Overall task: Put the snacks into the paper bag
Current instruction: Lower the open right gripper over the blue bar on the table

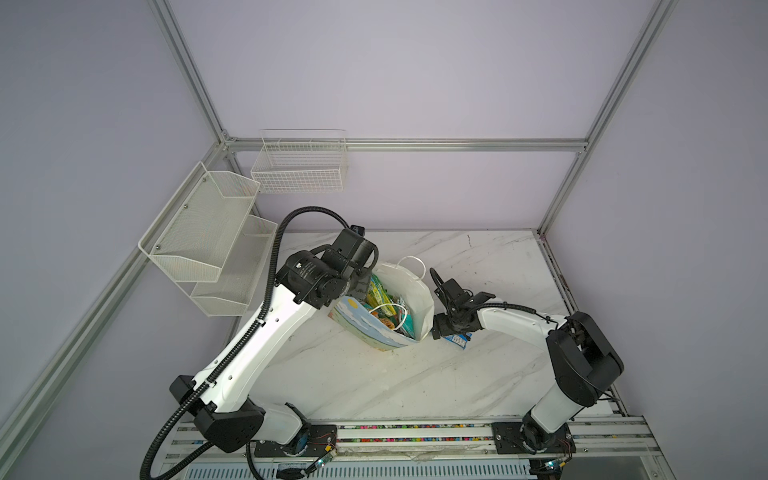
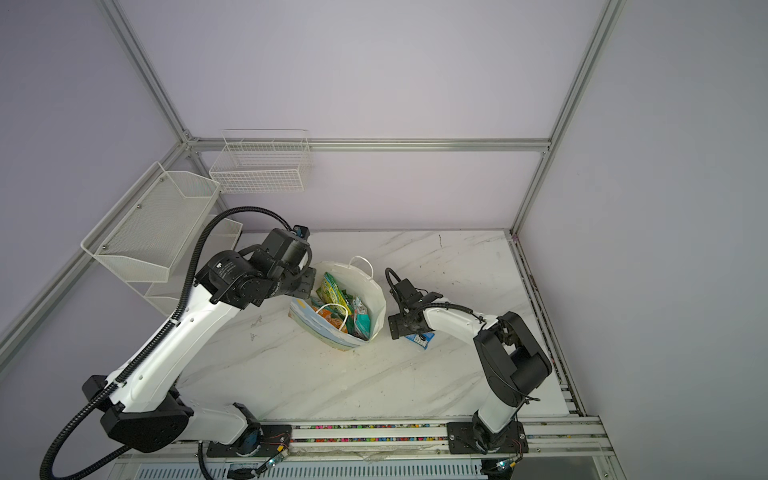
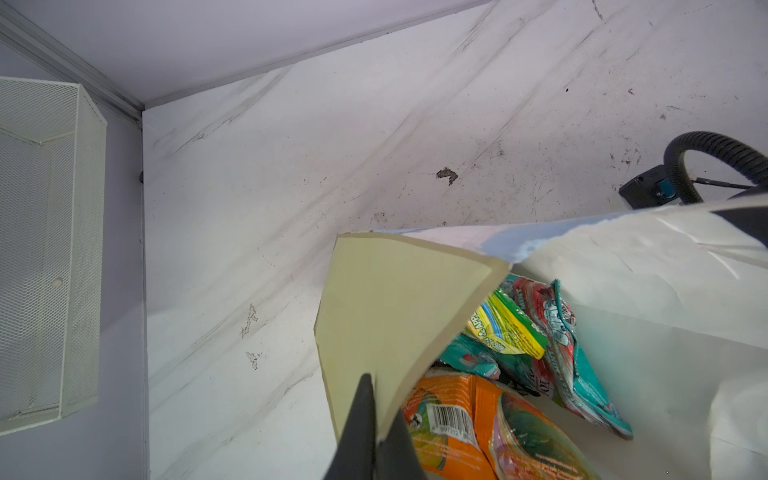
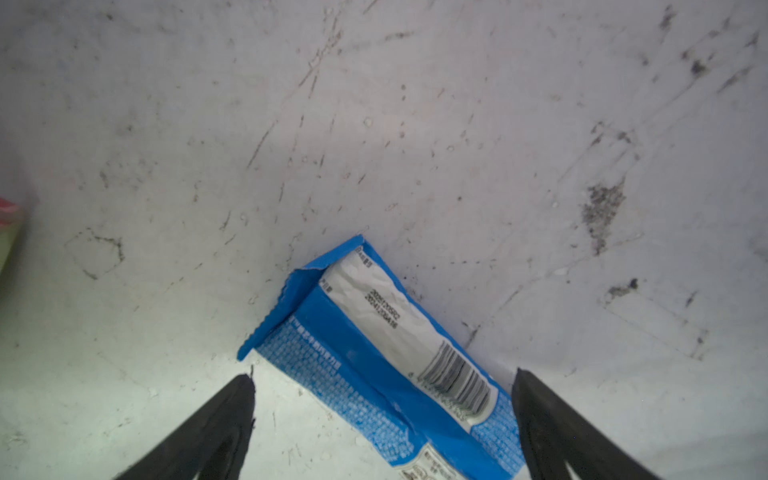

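Left pincer grips the bag rim, right pincer spread over the blue packet

The left arm (image 1: pixel 266 332) climbs from its base at the near edge of the bench (image 1: pixel 478 374), its white forearm sloping up and away. Its black wrist folds down at the rim of the paper bag (image 1: pixel 419 291). In the left wrist view the left pincer (image 3: pixel 374 415) is clenched on the pale inner flap of the bag's rim, with one dark finger on either face of the paper.

The bag sits on the bench between the two pincers in both top views, its mouth gaping wide. Just past the left pincer's tips, down inside the bag, lie an orange packet (image 3: pixel 449 424) with a barcode, a green packet (image 3: pixel 507 332) and a teal packet (image 3: pixel 590 382), heaped against one another.

The right arm (image 1: pixel 515 324) rises from its base at the near right of the bench and bends sharply at the elbow. It reaches in towards the bag with the wrist tipped down at the bench. The right pincer (image 4: pixel 384 376) is released, its fingers spread wide and low over the surface. The blue packet (image 4: pixel 374 353) lies flat on the bench between those fingers, outside the bag, its barcode panel facing up. One edge runs just beside a fingertip, and whether they touch cannot be told
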`<state>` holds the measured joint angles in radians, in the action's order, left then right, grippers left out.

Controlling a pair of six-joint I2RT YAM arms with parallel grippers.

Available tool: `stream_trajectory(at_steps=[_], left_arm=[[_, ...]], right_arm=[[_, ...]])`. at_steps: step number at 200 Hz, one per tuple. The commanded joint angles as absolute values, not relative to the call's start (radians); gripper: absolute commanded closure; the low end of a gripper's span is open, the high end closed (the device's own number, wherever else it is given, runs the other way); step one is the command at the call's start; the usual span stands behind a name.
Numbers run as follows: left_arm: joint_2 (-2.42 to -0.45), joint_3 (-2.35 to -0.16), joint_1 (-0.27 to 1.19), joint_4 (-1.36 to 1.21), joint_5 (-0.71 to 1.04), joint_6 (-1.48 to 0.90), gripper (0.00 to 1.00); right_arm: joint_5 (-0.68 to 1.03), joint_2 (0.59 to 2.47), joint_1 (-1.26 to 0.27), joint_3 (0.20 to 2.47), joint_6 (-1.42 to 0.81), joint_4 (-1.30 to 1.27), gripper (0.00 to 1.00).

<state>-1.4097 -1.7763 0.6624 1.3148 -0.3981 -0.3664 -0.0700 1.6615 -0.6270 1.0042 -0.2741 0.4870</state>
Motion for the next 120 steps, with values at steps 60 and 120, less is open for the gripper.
stream_trajectory(at_steps=[60, 120], left_arm=[[-1.364, -1.774, 0.663, 1.258, -0.434, -0.368, 1.00], [-1.369, -1.775, 0.663, 1.257, -0.434, -0.367, 1.00]], right_arm=[[-0.071, 1.727, -0.616, 0.994, -0.272, 0.460, 0.03], [-0.005, 1.714, -0.616, 0.977, -0.297, 0.425, 0.03]])
